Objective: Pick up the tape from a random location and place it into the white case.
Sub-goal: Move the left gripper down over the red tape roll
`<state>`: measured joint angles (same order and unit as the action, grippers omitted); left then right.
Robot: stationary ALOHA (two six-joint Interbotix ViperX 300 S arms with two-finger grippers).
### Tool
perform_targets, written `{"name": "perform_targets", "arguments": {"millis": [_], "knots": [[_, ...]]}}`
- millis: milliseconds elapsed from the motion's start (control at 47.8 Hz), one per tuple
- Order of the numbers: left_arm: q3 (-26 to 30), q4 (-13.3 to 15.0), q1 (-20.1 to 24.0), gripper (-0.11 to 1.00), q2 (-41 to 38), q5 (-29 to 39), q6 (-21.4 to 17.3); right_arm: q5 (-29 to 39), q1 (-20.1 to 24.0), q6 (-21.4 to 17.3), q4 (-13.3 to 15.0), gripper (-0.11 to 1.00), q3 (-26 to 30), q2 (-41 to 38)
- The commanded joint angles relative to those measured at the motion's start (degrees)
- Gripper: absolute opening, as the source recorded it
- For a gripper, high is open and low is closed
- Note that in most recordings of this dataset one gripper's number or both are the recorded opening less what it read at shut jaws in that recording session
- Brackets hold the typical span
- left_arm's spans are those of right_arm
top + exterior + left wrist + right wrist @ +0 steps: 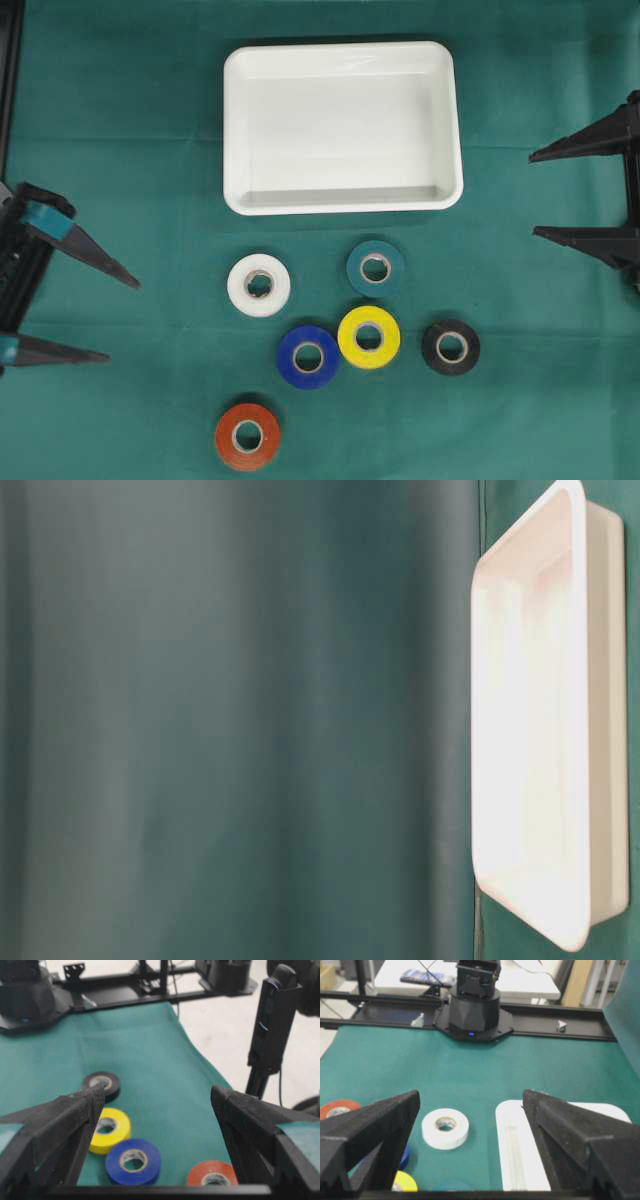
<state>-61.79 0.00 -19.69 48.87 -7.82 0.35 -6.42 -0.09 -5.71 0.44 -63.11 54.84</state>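
Several tape rolls lie flat on the green cloth in front of the empty white case: white, green, blue, yellow, black and red. My left gripper stands open at the left edge, well clear of the rolls. In its wrist view the left gripper frames the black, yellow, blue and red rolls. The right gripper is open at the right edge. From the right wrist, the right gripper faces the white roll and the case.
The other arm's black base stands at the far end of the cloth. A dark camera post rises beyond the cloth's edge. The table-level view shows the case turned sideways against green cloth.
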Motion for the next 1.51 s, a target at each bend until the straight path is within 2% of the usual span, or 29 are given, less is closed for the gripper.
{"name": "perform_targets", "arguments": {"millis": [0,565,1005,1110,1487], "knots": [[3.16,0.09,-0.79,1.00,-3.08,-0.62,0.00,-0.18,-0.09,0.09,0.09,0.92,1.67,-0.35],[16.96,0.00,-2.11,1.00,-23.03,-0.79,-0.79,0.26,-0.09,0.18,0.09,0.92,1.67,-0.35],[19.07,0.00,-2.81,1.00,-25.40,0.97,-1.41,0.26,0.53,0.18,0.09,0.92,1.85,-0.35],[20.74,0.00,-3.52,1.00,-26.10,5.01,-1.32,0.53,0.53,0.18,0.09,0.92,2.02,-0.35],[33.66,0.00,-3.69,1.00,-33.22,30.23,-1.14,1.85,0.53,0.26,0.09,0.92,2.81,-0.35]]}}
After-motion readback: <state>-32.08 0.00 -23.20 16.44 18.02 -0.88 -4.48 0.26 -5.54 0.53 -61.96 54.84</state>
